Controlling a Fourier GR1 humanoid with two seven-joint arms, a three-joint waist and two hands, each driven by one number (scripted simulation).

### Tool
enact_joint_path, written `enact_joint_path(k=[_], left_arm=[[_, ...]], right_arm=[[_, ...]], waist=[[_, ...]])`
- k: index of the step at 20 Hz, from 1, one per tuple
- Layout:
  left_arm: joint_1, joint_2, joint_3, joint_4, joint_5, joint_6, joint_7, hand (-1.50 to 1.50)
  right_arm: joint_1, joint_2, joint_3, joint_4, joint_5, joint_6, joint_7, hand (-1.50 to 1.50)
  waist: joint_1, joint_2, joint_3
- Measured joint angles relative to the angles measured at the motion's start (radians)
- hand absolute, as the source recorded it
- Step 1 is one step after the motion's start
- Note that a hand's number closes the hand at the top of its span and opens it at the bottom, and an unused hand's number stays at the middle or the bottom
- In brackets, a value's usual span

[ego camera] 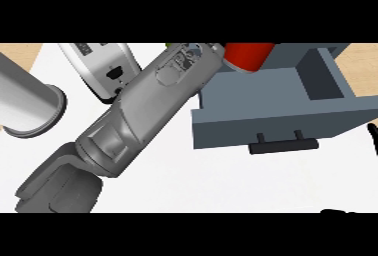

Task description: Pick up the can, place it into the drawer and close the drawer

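White counter (pixel 221 185), tan strips at far corners. Grey drawer (pixel 325 107) open, black handle (pixel 283 145) facing robot. Red can (pixel 247 56) at drawer's far-left corner, beside left forearm (pixel 148 105). Left hand hidden; finger state cannot tell. Right hand (pixel 369 135) at right edge, finger state cannot tell. Grey cylinder (pixel 29 105) and white appliance (pixel 103 67) far left.

Silver toaster (pixel 103 67) at back, grey cylinder (pixel 29 102) standing left, white counter (pixel 221 180)

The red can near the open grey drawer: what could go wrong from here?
1. The red can shows at the back edge of the open grey drawer, so it may catch the wall instead of going inside.
2. The grey left forearm hides the hand, so the hold on the can cannot be checked.
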Motion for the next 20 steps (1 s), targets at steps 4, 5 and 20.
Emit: enact_joint_path(k=[4,5,20], left_arm=[[-0.008,0.0,-0.044,0.035,0.027,0.026,-0.027,1.5],[0.004,0.0,-0.054,0.04,0.034,0.034,-0.044,1.5],[0.036,0.0,-0.19,0.099,0.098,0.111,-0.099,-1.5]], right_arm=[[-0.016,0.008,0.02,-0.005,0.015,-0.013,0.01,-1.5],[-0.021,0.002,0.015,-0.004,0.008,-0.011,0.015,-1.5],[-0.067,-0.024,0.009,0.021,-0.002,-0.002,0.016,-1.5]], waist=[[-0.011,0.003,0.0],[-0.014,0.004,0.0],[-0.047,0.012,0.001]])
